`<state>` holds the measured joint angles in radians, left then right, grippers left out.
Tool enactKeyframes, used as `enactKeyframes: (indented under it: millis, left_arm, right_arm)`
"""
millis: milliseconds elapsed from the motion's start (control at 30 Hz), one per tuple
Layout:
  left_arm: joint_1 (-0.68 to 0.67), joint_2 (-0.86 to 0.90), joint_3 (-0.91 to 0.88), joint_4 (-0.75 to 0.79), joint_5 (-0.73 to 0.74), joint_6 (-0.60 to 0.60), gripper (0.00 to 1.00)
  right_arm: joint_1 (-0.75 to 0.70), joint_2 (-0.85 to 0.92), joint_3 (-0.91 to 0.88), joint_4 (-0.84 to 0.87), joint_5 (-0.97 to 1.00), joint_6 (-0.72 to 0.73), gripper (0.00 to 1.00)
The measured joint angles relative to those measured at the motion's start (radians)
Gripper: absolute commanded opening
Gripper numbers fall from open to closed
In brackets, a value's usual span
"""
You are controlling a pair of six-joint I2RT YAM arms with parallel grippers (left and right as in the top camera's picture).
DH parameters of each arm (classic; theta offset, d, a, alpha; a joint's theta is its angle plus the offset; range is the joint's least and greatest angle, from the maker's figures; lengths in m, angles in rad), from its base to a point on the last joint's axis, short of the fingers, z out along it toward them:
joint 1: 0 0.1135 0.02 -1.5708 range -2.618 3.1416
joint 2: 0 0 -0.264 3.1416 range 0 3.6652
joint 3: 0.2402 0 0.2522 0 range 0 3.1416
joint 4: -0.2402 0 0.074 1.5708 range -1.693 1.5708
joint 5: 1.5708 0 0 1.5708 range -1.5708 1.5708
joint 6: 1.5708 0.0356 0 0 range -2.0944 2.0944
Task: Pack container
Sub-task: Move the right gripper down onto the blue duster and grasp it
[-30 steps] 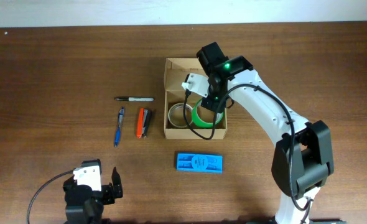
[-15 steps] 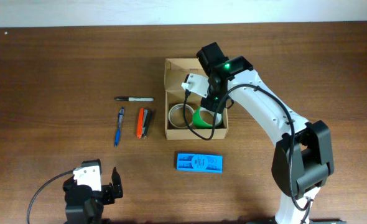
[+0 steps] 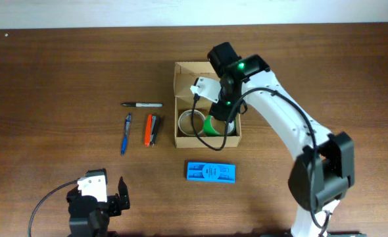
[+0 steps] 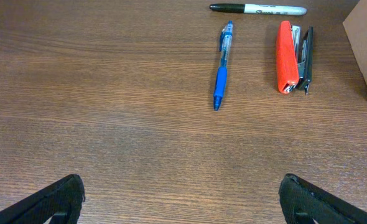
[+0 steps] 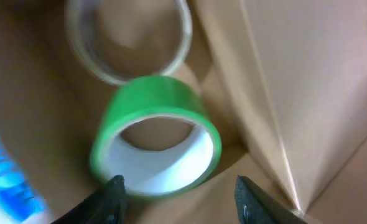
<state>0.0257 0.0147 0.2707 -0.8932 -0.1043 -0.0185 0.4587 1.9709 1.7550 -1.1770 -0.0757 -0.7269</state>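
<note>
The container (image 3: pixel 187 78), a tan cardboard box with its flap lid open, sits near the middle of the wooden counter (image 3: pixel 62 66), just right of the loose stationery and just behind the blue plastic case (image 3: pixel 211 172). The right arm (image 3: pixel 273 108) reaches in from the near right edge and ends over the box's right half, so the right jaws hang inside the open top, pointing down into it. The right wrist view shows the two dark fingertips (image 5: pixel 112 202) spread apart and pinching nothing. A green tape roll (image 5: pixel 152 96) lies tilted on the box floor just ahead of them, its lower rim in line with the gap between them; I cannot tell whether the left-hand tip touches that rim. A clear tape roll (image 5: pixel 109 78) lies beyond the green one, its edge partly tucked behind it, and a cardboard wall of the box rises to the right of the jaws. Overhead, the clear roll is in the near left part of the box and the green one is beside it, half hidden under the wrist. The left arm (image 3: pixel 92 201) sits at the counter's near left edge, well apart from the box, the left jaws spread wide over bare wood. Ahead of them lie a blue pen (image 4: pixel 221 65), an orange and black stapler (image 4: pixel 288 56) and, farther off, a black marker (image 4: pixel 258 9), all outside the box.
</note>
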Motion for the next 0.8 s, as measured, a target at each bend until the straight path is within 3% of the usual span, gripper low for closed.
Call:
enactKeyframes:
  millis: [100,133,300,533,800]
  left_arm:
    - [0.0,0.0,0.0,0.0,0.0,0.0,1.0]
    - [0.0,0.0,0.0,0.0,0.0,0.0,1.0]
    - [0.0,0.0,0.0,0.0,0.0,0.0,1.0]
    - [0.0,0.0,0.0,0.0,0.0,0.0,0.99]
    - [0.0,0.0,0.0,0.0,0.0,0.0,1.0]
  right_arm:
    - [0.017,-0.056,0.055,-0.069,-0.027,0.002,0.94]
    - [0.021,-0.08,0.07,-0.084,-0.034,0.007,1.0]
    - [0.027,-0.175,0.106,-0.182,-0.055,0.055,1.0]
    - [0.027,-0.18,0.097,-0.334,-0.131,0.04,0.99]
    - [0.058,-0.18,0.005,-0.326,-0.174,0.035,0.99]
